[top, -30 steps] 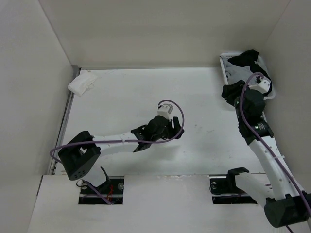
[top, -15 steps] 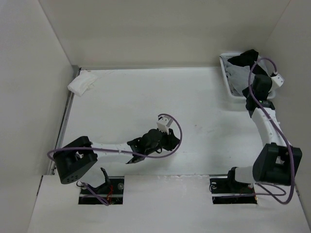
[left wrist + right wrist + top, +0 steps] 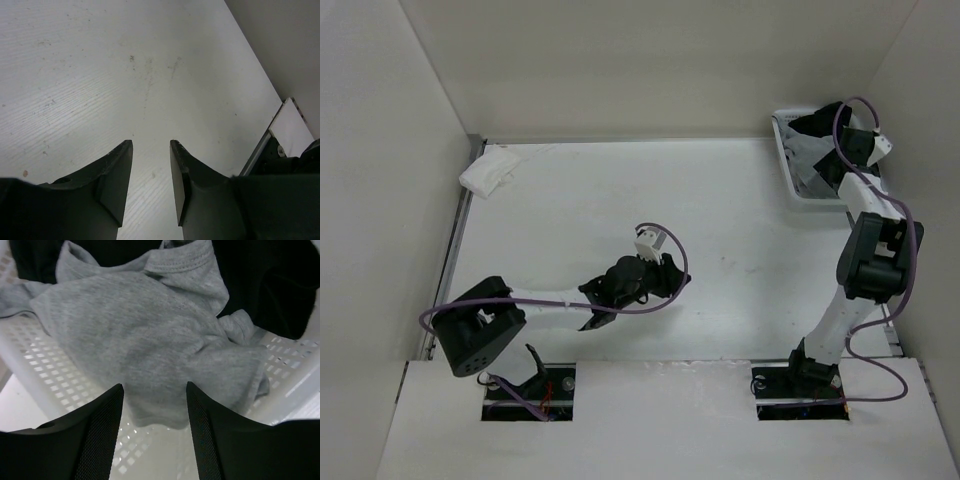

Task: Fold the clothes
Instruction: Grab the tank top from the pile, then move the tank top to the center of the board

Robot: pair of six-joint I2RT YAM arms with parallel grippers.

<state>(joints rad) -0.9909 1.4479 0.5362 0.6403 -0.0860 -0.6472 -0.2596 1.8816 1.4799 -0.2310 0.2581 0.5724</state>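
The clothes, a heather-grey knit top [image 3: 150, 335], lie crumpled in a white lattice basket [image 3: 45, 380] at the table's far right corner [image 3: 790, 180]. In the top view the grey top [image 3: 810, 155] shows beside a black garments heap [image 3: 820, 122]. My right gripper [image 3: 154, 390] hangs open just above the grey top's near edge, with nothing held between its fingers; from above, the right gripper [image 3: 832, 165] is over the basket. My left gripper [image 3: 151, 145] is open over bare white table, and the top view puts the left gripper [image 3: 665, 275] mid-table, far from the basket.
A small folded white cloth [image 3: 490, 170] lies at the table's far left corner. Black garments [image 3: 270, 285] fill the back of the basket behind the grey top. White walls enclose the table on three sides. Purple cables loop off both wrists.
The right arm has swung from the table's right side out over the basket. The left arm has drawn back a little toward the near edge.
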